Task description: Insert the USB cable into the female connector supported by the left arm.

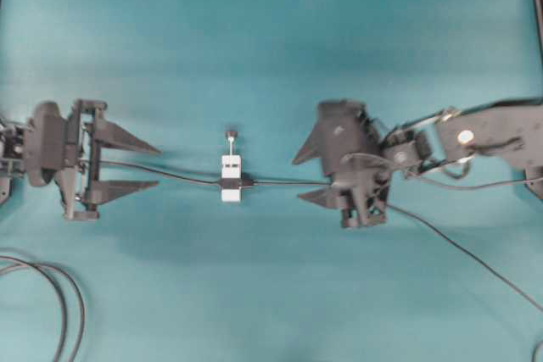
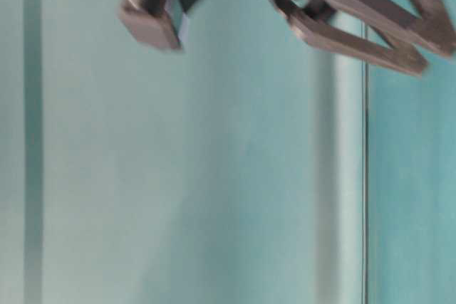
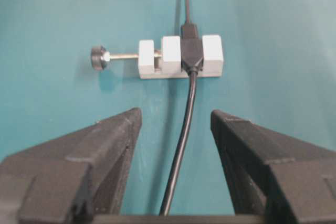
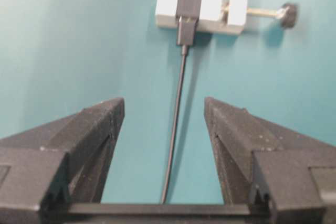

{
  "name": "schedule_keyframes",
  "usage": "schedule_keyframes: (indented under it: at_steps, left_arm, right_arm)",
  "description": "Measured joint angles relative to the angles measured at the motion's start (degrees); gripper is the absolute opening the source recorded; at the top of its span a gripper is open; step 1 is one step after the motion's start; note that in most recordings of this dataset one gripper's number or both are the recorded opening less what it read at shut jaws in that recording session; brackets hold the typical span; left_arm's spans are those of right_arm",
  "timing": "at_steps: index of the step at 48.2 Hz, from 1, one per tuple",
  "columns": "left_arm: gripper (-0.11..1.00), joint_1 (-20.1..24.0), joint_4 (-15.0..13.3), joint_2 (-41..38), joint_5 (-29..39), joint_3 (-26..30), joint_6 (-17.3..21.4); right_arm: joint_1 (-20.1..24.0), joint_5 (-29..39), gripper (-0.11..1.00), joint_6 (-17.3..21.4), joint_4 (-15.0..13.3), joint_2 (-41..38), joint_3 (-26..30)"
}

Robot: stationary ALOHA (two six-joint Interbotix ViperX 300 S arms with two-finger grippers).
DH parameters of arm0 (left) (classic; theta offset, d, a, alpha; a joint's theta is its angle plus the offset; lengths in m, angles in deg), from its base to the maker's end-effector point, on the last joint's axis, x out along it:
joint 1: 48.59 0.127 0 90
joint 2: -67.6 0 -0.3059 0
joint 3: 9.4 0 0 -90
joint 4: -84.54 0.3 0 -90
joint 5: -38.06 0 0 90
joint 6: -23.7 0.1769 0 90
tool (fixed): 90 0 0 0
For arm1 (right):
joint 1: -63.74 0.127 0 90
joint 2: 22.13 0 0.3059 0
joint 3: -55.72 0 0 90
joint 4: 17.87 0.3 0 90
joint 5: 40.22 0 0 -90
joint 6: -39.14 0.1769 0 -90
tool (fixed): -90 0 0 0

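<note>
- Between the two grippers, near the middle of the teal table (image 1: 271, 31), we saw the female connector (image 1: 231, 179), a small white block lying flat with both arms well apart from it.
- We noted the left gripper (image 1: 158, 167) pointing at the block from one side, its two tapering black fingers (image 3: 105, 150) spread wide and grasping nothing.
- We noted the right gripper (image 1: 299, 179) facing the block from the other side, also released, its fingers (image 4: 84, 135) apart and empty.
- We saw the USB cable (image 4: 177, 124) running thin and dark from the right gripper's side up to the block, its plug sitting at the black socket band; how far it was seated we could not tell.
- We saw a thicker dark cable (image 3: 181, 140) leave the block's other face and pass between the left fingers without touching them.
- We made out the block as three white segments with a silvery screw and a dark round knob (image 3: 97, 57) sticking out sideways.
- We found the fingers matte, faintly speckled plastic, wedge-shaped and tapering to points.
- We saw both arms stretched low and level toward the centre, the right one with a boxy boom bearing a white dot (image 1: 465, 136).
- We saw looped dark cables (image 1: 59, 294) lying at the table's near left corner.
</note>
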Motion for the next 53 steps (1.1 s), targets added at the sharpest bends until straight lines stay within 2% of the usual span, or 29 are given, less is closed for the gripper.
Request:
schedule_keyframes:
  at_steps: [8,15,23,30,45,53]
  left_arm:
    - [0.65,1.05,-0.09,7.56,0.62,-2.99,0.00]
    - [0.65,2.55,-0.70,14.59,1.67,-5.10,0.00]
    - [0.65,3.08,-0.88,23.12,8.96,-6.33,0.00]
    - [0.65,3.16,-0.79,31.20,16.79,-7.91,0.09]
    - [0.65,3.16,-0.44,53.96,26.19,-13.18,0.09]
    - [0.65,3.16,-0.35,57.30,32.17,-13.27,0.09]
  right_arm:
    - [-1.49,-4.22,0.64,2.37,0.70,5.71,-6.59]
    - [-3.69,-11.69,0.64,3.16,1.41,9.67,-11.69]
    - [-7.03,-19.69,0.63,2.72,1.76,13.89,-16.61]
    - [-9.23,-20.39,0.60,1.93,1.85,16.26,-19.78]
    - [-12.48,-20.39,0.59,-0.09,1.85,26.98,-25.66]
    - [-12.66,-19.95,0.59,-0.97,1.85,35.42,-30.06]
